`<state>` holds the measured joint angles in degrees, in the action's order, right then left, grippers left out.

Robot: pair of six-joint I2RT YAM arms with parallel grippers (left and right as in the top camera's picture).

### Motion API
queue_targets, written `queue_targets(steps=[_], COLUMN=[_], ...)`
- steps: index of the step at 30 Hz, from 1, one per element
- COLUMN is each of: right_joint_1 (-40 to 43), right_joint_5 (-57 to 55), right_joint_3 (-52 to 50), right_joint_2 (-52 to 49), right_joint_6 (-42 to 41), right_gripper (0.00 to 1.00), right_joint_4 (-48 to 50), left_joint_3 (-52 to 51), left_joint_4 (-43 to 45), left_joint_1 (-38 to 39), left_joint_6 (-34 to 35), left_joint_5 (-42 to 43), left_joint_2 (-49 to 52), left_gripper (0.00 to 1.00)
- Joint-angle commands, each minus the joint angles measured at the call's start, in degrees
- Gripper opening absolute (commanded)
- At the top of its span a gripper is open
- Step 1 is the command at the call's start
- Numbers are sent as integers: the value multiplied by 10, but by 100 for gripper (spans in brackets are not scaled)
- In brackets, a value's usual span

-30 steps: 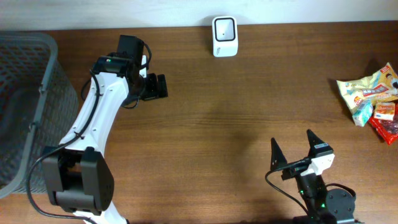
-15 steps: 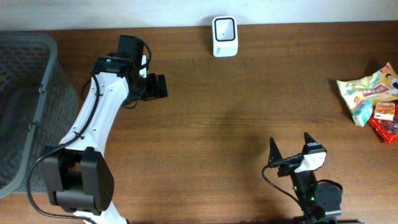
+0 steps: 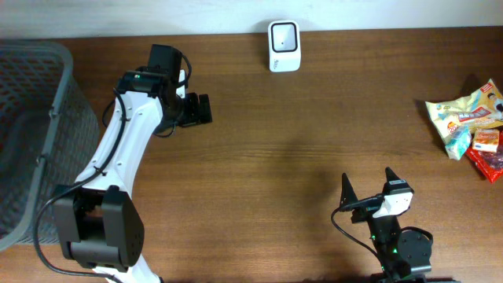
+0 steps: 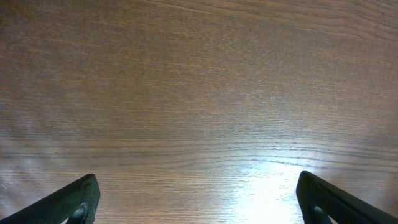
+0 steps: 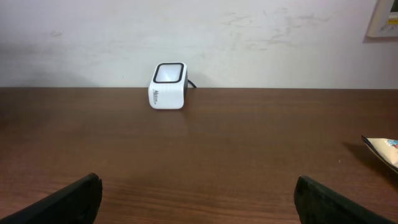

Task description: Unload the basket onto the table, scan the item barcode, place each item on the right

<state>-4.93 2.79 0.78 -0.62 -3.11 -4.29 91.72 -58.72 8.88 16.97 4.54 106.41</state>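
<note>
The white barcode scanner (image 3: pixel 283 36) stands at the table's back edge with its dark window facing up; the right wrist view shows this scanner (image 5: pixel 168 86) against the wall. Snack packets (image 3: pixel 465 115) lie at the far right, and one packet's corner (image 5: pixel 384 149) also shows in the right wrist view. My left gripper (image 3: pixel 201 110) hangs open over bare wood left of the scanner, its fingertips (image 4: pixel 74 202) wide apart with nothing between them. Near the front edge my right gripper (image 3: pixel 367 178) is open and empty, facing the scanner; its fingers (image 5: pixel 68 202) frame bare table.
A grey mesh basket (image 3: pixel 31 134) fills the left end of the table. A red packet (image 3: pixel 489 157) lies beside the snack packets at the right edge. A pale wall (image 5: pixel 199 37) rises behind the scanner.
My right gripper has drawn back slightly to the left near the front edge. The left arm has not moved.
</note>
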Motion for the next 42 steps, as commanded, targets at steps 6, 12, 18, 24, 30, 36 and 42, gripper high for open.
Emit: queue_targets(steps=[6, 12, 18, 24, 30, 36, 42], right_joint_1=[-3, -3, -3, -3, -3, -3, -3], right_joint_5=[-9, -9, -9, -9, -9, -9, -9], right_joint_3=[-5, -5, -5, -5, -5, -5, -5], right_joint_2=[4, 4, 4, 4, 4, 4, 4], right_joint_6=[-1, -1, -1, -1, -1, -1, -1], right_gripper=[99, 98, 98, 98, 98, 99, 98], right_joint_4=[-2, -2, -2, -2, -2, -2, -2], left_joint_3=[-67, -480, -669, -801, -913, -913, -913], left_joint_4=[5, 261, 281, 488, 706, 539, 540], left_joint_1=[3, 2, -16, -86, -92, -106, -106], left_joint_6=[0, -162, -169, -168, -169, -168, -168], left_joint_5=[-59, -9, -9, -9, -16, -30, -33], left_joint_2=[-94, -528, -964, -1061, -1061, -1061, -1061], left_gripper=[99, 99, 99, 99, 99, 99, 99])
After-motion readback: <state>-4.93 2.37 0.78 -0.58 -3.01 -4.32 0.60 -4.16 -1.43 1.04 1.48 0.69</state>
